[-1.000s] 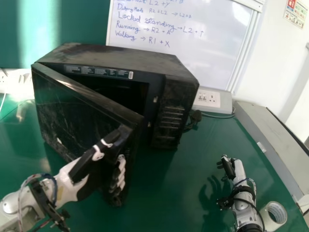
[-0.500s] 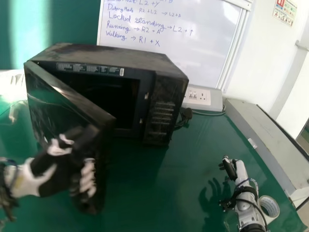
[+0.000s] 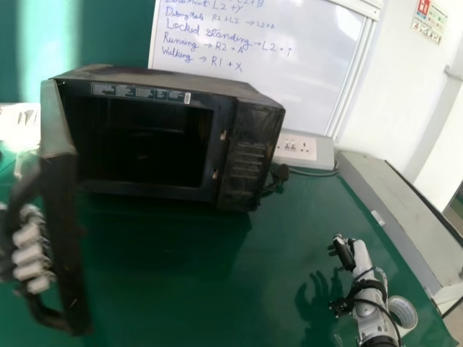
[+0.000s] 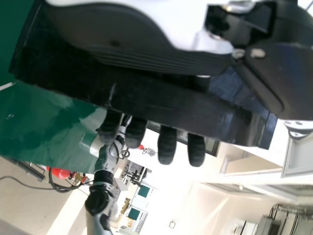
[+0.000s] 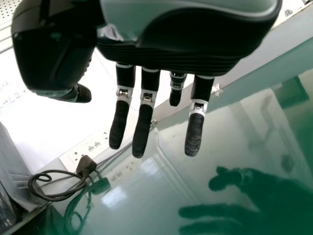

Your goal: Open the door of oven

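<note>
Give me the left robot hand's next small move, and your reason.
I would probably keep the left robot hand swinging the door further open. The door already stands wide open, with the cavity of the oven exposed, but it still has further to swing.

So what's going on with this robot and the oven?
The robot's left hand is curled around the free edge of the door of the microwave oven, which stands wide open. Its right hand is idle, fingers extended, over the green table near a roll of tape.
</note>
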`<action>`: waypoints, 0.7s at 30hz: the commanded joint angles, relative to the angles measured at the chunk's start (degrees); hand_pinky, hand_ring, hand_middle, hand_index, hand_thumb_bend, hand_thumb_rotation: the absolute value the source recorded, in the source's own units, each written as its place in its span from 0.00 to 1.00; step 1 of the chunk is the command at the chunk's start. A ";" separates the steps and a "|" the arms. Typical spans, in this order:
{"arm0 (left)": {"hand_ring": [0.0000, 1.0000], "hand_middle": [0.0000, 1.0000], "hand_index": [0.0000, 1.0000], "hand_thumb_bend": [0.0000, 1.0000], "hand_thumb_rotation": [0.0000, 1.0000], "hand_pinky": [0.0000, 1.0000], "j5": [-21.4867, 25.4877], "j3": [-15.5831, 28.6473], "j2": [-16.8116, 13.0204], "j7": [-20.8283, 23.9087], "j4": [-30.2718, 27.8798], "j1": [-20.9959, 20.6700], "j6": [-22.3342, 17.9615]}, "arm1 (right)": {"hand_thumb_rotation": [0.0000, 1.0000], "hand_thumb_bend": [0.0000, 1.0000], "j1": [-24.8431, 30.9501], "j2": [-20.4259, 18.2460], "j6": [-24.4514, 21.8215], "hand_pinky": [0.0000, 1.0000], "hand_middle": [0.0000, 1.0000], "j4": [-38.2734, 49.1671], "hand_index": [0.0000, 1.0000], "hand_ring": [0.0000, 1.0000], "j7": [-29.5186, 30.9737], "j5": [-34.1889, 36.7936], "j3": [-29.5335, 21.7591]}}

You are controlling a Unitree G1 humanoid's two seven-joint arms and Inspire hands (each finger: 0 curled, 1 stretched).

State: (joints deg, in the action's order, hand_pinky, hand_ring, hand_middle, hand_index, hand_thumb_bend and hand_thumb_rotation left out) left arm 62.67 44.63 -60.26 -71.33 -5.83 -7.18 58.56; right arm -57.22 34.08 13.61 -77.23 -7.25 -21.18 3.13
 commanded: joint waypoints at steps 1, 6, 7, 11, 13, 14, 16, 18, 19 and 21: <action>0.05 0.12 0.47 0.51 0.07 0.01 -3.70 8.39 -3.51 2.61 10.49 3.34 0.91 | 0.13 0.52 1.48 1.11 0.83 0.35 0.48 -0.16 0.48 0.40 -1.12 -0.51 0.32; 0.03 0.09 0.23 0.69 0.17 0.00 -9.87 20.12 -4.60 6.94 17.50 6.78 -5.46 | 0.13 0.52 1.72 1.33 1.23 0.32 0.46 -0.25 0.48 0.38 -1.33 -0.98 1.07; 0.03 0.09 0.21 0.70 0.17 0.00 -11.12 22.25 -5.16 7.48 19.33 7.48 -5.95 | 0.13 0.52 1.78 1.34 1.22 0.32 0.46 -0.28 0.48 0.38 -1.36 -0.88 1.06; 0.03 0.08 0.14 0.68 0.23 0.00 -15.94 29.08 -7.32 7.79 28.75 8.65 -11.92 | 0.13 0.52 1.85 1.30 0.87 0.32 0.46 -0.29 0.48 0.37 -1.63 -0.66 1.08; 0.02 0.06 0.10 0.60 0.34 0.00 -19.11 30.40 -9.17 5.16 34.88 9.66 -18.52 | 0.13 0.52 1.83 1.29 0.95 0.32 0.46 -0.35 0.48 0.38 -1.27 -0.39 0.94; 0.02 0.06 0.10 0.58 0.39 0.00 -20.57 30.77 -10.19 4.32 38.23 10.12 -21.19 | 0.13 0.52 1.80 1.31 0.95 0.32 0.46 -0.39 0.48 0.38 -1.23 -0.49 1.06; 0.02 0.06 0.09 0.58 0.43 0.00 -23.47 31.56 -10.98 5.33 43.09 11.08 -25.68 | 0.13 0.52 1.72 1.34 0.86 0.33 0.47 -0.44 0.48 0.39 -1.00 -0.54 1.15; 0.02 0.06 0.10 0.60 0.44 0.00 -25.18 31.20 -11.25 5.99 47.89 11.26 -29.01 | 0.13 0.52 1.63 1.29 0.81 0.33 0.47 -0.43 0.48 0.39 -0.78 -0.40 1.07; 0.02 0.06 0.10 0.59 0.46 0.00 -25.81 30.79 -11.48 5.71 50.66 11.20 -31.03 | 0.13 0.52 1.61 1.29 0.91 0.33 0.47 -0.41 0.48 0.39 -0.69 -0.32 1.01; 0.02 0.07 0.11 0.58 0.53 0.00 -26.84 30.04 -12.32 5.32 56.68 10.81 -35.24 | 0.13 0.52 1.65 1.26 1.27 0.32 0.47 -0.38 0.48 0.39 -0.48 -0.04 0.79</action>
State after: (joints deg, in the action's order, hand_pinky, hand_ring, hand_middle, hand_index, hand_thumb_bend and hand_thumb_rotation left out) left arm 33.65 71.33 -68.06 -68.01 47.04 5.59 25.59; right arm -55.61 34.75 14.54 -77.47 -7.95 -21.38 4.37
